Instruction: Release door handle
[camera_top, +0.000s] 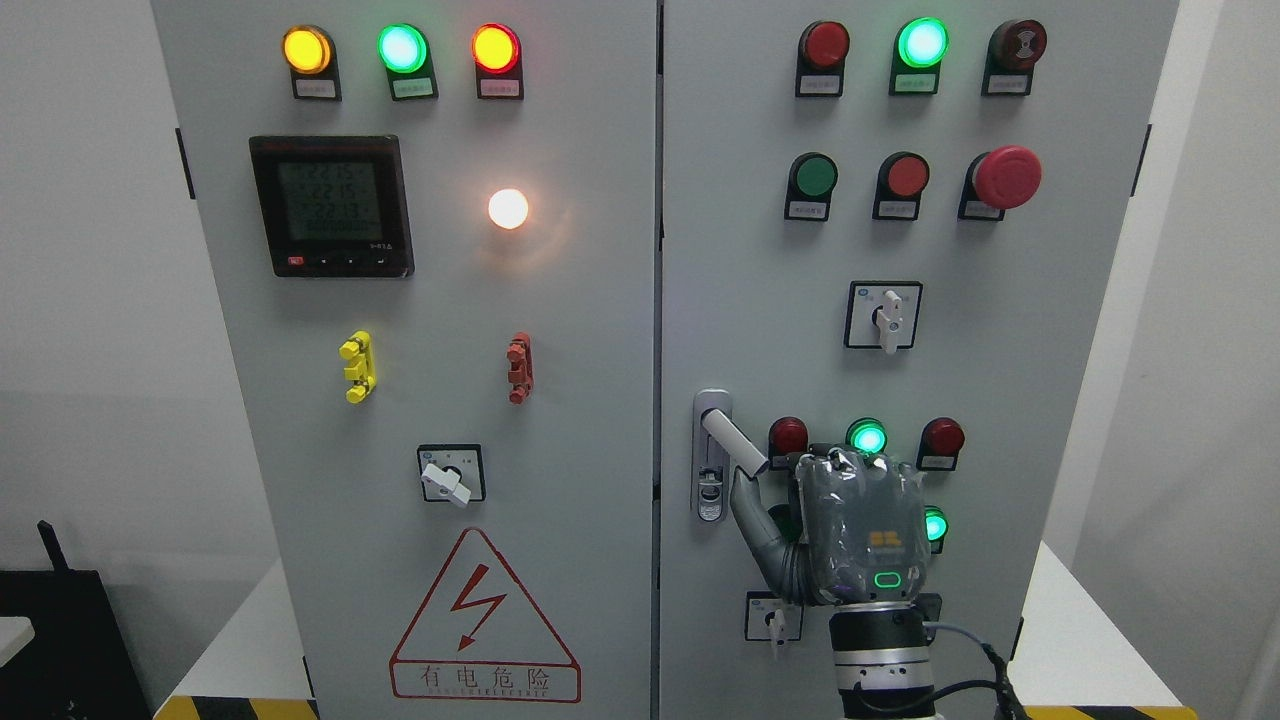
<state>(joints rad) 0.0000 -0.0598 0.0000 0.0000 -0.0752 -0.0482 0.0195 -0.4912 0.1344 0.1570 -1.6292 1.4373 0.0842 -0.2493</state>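
Here the grey cabinet (600, 300) fills the view, its two doors meeting at a seam down the middle, and everything is placed from that seam. Far to the left of it a black box (60, 640) sits low against the wall. On the left door, a top row of lamps (400, 48) glows amber, green and amber-red; below them a dark meter (332, 206) shows faint digits, and a white lamp (508, 208) shines between the meter and the seam. Lower down are a yellow clip (358, 367) and a red clip (520, 368), then a rotary switch (450, 475) with a white knob, and beneath it a red-edged warning triangle (484, 620) with a lightning bolt. Just right of the seam, about two thirds of the way down, is the door handle (722, 445): its white lever is swung out of its silver plate and slants down to the right. The right hand (800, 510) rises from the bottom edge right of the seam, back of the hand toward the camera. Its thumb (750, 515) reaches up to the lever's lower end, at or just under it; whether it touches cannot be told. The other fingers are hidden behind the palm, so how far the hand is open cannot be told. Farther right, the right door carries more lamps and buttons, a red mushroom button (1005, 177), and a second rotary switch (884, 316). The cabinet stands on a white bench (1090, 650).
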